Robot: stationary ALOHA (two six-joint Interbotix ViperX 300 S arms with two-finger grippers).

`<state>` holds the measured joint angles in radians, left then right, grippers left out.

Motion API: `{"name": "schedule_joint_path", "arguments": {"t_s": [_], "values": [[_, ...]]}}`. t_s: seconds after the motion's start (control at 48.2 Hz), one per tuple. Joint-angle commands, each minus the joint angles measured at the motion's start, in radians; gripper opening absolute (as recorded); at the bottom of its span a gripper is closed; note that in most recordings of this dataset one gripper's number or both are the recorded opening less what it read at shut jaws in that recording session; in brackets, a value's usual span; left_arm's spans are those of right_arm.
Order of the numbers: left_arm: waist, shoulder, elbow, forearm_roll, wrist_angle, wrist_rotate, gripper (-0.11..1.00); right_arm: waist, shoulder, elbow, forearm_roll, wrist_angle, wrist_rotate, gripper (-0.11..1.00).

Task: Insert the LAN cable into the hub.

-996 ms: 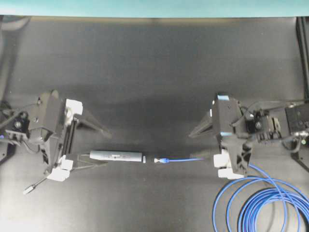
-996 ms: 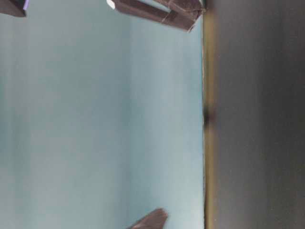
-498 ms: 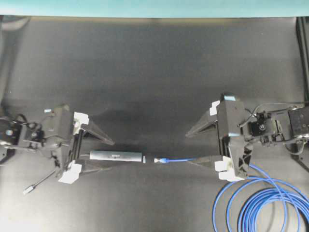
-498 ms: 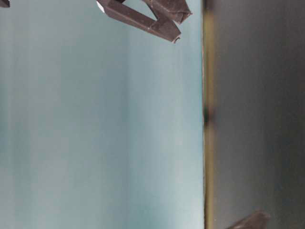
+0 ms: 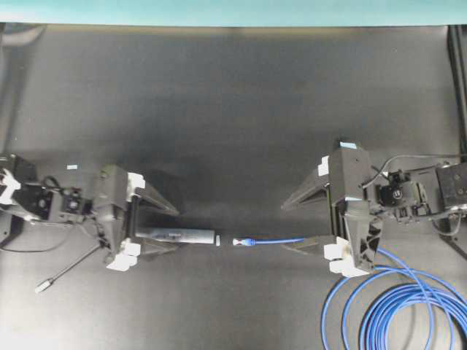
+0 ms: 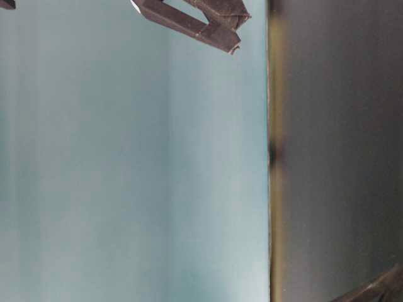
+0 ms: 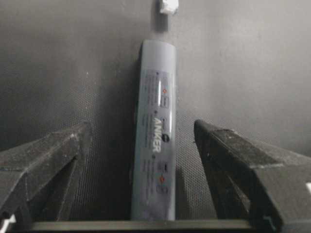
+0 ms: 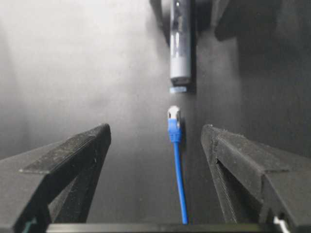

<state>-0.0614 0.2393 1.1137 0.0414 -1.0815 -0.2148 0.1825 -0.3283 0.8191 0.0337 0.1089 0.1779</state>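
The LAN cable [image 5: 398,306] coils run off the overhead view's bottom edge.

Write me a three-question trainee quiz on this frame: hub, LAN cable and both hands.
1. True or false: the LAN cable's plug is already seated in the hub.
2. Which hand has its fingers on either side of the hub? A) left hand B) right hand C) neither
3. Fill in: the spare LAN cable lies coiled at the ______ corner of the overhead view.

Key
1. False: a small gap of bare mat separates plug and hub end.
2. A: the left wrist view shows the hub lying between its open fingers, which do not touch it.
3. Lower right.
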Motion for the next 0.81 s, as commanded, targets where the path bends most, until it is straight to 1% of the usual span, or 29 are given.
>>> {"name": "schedule_joint_path", "arguments": {"t_s": [0.0,0.27,0.394,0.477,0.539,0.581,0.622,0.664,0.747,0.788], "values": [[-0.003,0.005,-0.023,0.003,0.02,0.002,0.81,0.003,-0.003,-0.006,0.002,-0.006,0.006,0.73],[-0.034,0.067,-0.038,0.003,0.038,-0.002,0.8,0.003,-0.002,0.005,0.002,-0.005,0.006,0.73],[-0.043,0.074,-0.04,0.003,0.046,-0.005,0.76,0.003,-0.002,0.011,0.002,-0.009,0.006,0.73],[-0.048,0.075,-0.04,0.005,0.075,-0.005,0.69,0.003,-0.002,0.012,0.002,-0.009,0.006,0.73],[-0.055,0.074,-0.04,0.003,0.091,-0.003,0.58,0.003,-0.002,0.015,0.002,-0.009,0.006,0.73],[-0.063,0.071,-0.04,0.005,0.095,0.005,0.5,0.002,-0.002,0.017,0.002,-0.009,0.006,0.73],[-0.066,0.071,-0.04,0.003,0.1,0.012,0.38,0.003,0.0,0.02,0.002,-0.011,0.006,0.73],[-0.066,0.063,-0.04,0.003,0.101,0.014,0.29,0.003,0.002,0.026,0.002,-0.015,0.006,0.73],[-0.06,0.034,-0.04,0.005,0.123,0.014,0.28,0.003,0.011,0.043,0.002,-0.029,0.006,0.73],[-0.051,0.014,-0.043,0.003,0.152,0.014,0.28,0.005,0.018,0.054,0.002,-0.04,0.006,0.73]]}}
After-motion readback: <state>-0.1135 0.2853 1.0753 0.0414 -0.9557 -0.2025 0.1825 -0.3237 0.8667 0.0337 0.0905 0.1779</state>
